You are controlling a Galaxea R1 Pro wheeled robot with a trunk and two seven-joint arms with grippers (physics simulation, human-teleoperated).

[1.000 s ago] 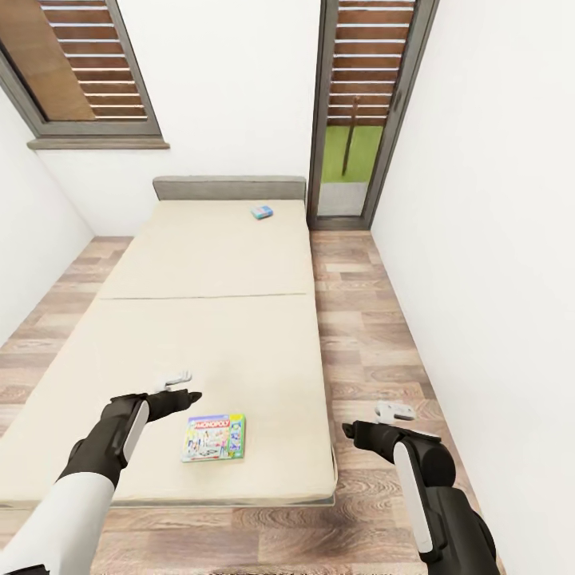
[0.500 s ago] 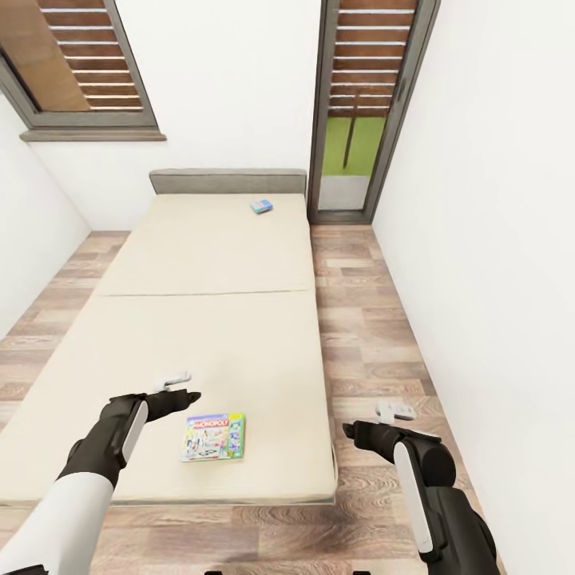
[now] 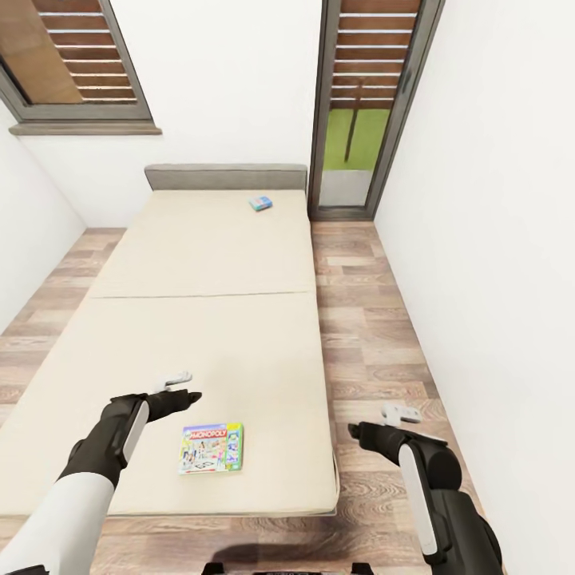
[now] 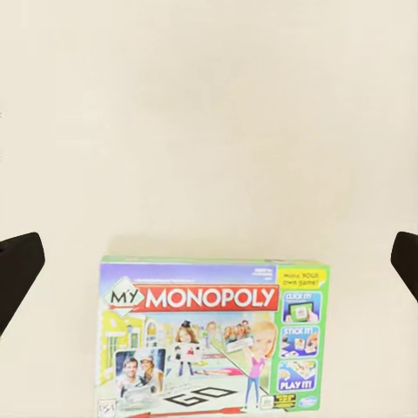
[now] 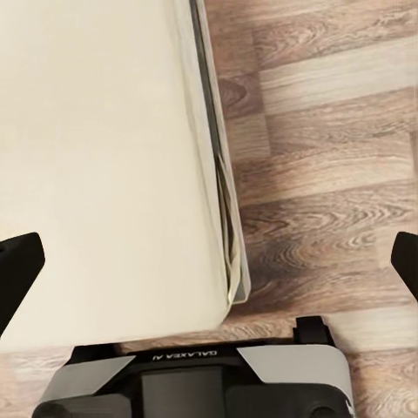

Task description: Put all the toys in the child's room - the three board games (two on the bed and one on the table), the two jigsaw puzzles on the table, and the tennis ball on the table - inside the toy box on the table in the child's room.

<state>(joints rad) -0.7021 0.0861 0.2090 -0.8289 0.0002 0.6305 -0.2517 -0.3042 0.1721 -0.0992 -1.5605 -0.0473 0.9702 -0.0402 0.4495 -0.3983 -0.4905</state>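
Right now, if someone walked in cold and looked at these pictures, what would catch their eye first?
Probably the colourful Monopoly board game, lying flat near the foot of the plain beige bed, just on the near side of the open left gripper. Next, a small blue board game far off near the grey headboard. The right gripper, also open, hangs over the wood plank floor beside the bed.

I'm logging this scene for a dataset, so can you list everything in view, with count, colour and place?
Bed: one, beige mattress, grey headboard, centre of room.
Monopoly board game: one, green-edged, near foot of bed.
Blue board game: one, by headboard.
Windows: two, dark-framed, far wall.
Floor: wood planks, around bed.
Walls: white.
Robot base: grey, at bed's foot.
Left gripper: open, black, above mattress near Monopoly.
Right gripper: open, black, over floor beside bed.
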